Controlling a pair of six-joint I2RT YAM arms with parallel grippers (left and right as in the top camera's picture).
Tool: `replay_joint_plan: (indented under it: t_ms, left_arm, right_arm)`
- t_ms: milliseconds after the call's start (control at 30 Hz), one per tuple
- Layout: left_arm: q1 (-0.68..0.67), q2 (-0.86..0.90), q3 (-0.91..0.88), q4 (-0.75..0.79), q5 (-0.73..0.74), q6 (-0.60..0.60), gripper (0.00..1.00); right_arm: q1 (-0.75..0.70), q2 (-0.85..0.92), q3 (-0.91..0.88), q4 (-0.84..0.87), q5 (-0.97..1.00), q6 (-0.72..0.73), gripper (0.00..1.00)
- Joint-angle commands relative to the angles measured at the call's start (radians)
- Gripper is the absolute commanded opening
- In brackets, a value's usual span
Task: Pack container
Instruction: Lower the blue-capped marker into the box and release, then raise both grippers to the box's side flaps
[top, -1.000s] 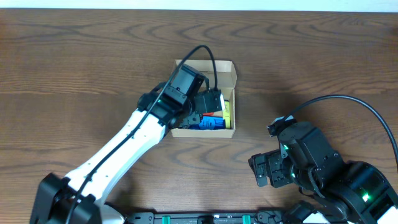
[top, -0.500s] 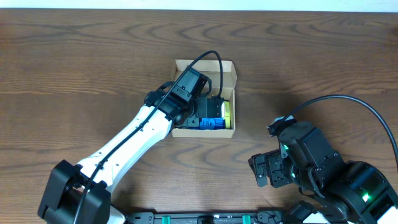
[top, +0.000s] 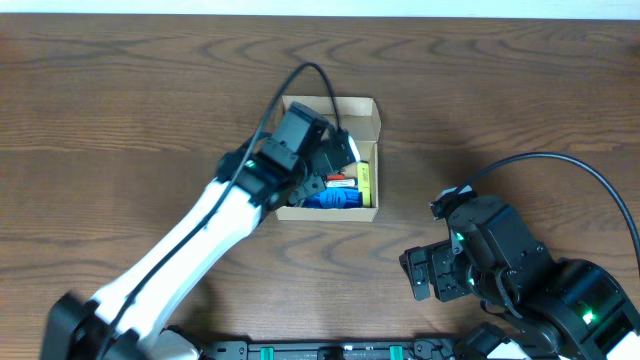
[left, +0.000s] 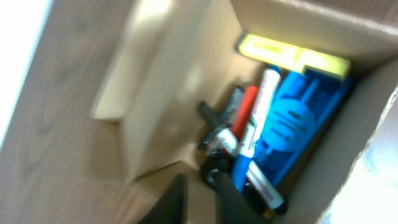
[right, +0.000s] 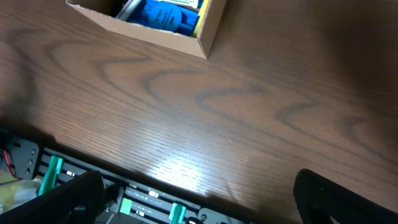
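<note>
The container (top: 366, 106) is a small tan cardboard box, open at the top, on the wooden table. It holds a blue plastic case (top: 338, 200), a yellow item (top: 366, 182) and markers. In the left wrist view its inner wall (left: 161, 93), the blue case (left: 298, 124), the yellow item (left: 292, 53) and red and white markers (left: 249, 130) show, blurred. My left gripper (top: 335, 165) hovers over the box's left half; its fingers (left: 198, 177) stand a little apart and hold nothing. My right gripper (top: 420, 275) is wide open and empty (right: 205, 199), high over the table in front of the box (right: 205, 25).
A black clip-like piece (left: 217, 115) lies in the box beside the markers. A metal rail with green tabs (right: 143, 202) runs along the table's near edge. The left arm's black cable (top: 300, 75) arcs over the box.
My left gripper has pulled back from deeper in the box toward its left side and its cable has swung left. The right arm has not moved.
</note>
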Motion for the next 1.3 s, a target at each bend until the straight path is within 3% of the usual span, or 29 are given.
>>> replay_joint_plan:
  t_ms: [0,267,500,700,733,767,800,867,900,1267]
  left_arm:
    - [0.024,-0.095,0.041,-0.002,-0.056,-0.261,0.06]
    - [0.181,-0.164,0.041,-0.078,-0.026,-0.583,0.06]
    - [0.403,-0.096,0.041,-0.092,0.252,-0.726,0.06]
    - [0.54,0.053,0.052,-0.066,0.442,-0.824,0.06]
    - [0.552,0.085,0.06,-0.064,0.458,-0.838,0.06]
    - [0.562,0.117,0.072,-0.064,0.478,-0.845,0.06]
    - [0.568,0.151,0.087,-0.062,0.499,-0.847,0.06]
    - [0.574,0.219,0.128,-0.061,0.528,-0.851,0.06]
    - [0.574,0.251,0.152,-0.064,0.529,-0.86,0.06]
    - [0.573,0.566,0.426,-0.143,0.578,-0.905,0.05]
  right_arm:
    - [0.008,0.0,0.007,-0.002,0.004,-0.013,0.99]
    - [0.008,0.0,0.007,-0.002,0.004,-0.013,0.99]
    - [0.008,0.0,0.007,0.01,-0.015,0.042,0.99]
    - [0.008,0.009,0.002,0.133,-0.003,0.062,0.99]
    - [0.007,0.017,-0.003,0.158,0.008,0.062,0.95]
    - [0.005,0.03,-0.01,0.188,0.019,0.062,0.84]
    - [0.002,0.045,-0.018,0.214,0.031,0.062,0.67]
    - [-0.014,0.089,-0.034,0.271,0.06,0.066,0.15]
    - [-0.026,0.115,-0.042,0.297,0.075,0.077,0.02]
    - [-0.315,0.513,-0.053,0.567,0.015,0.142,0.01]
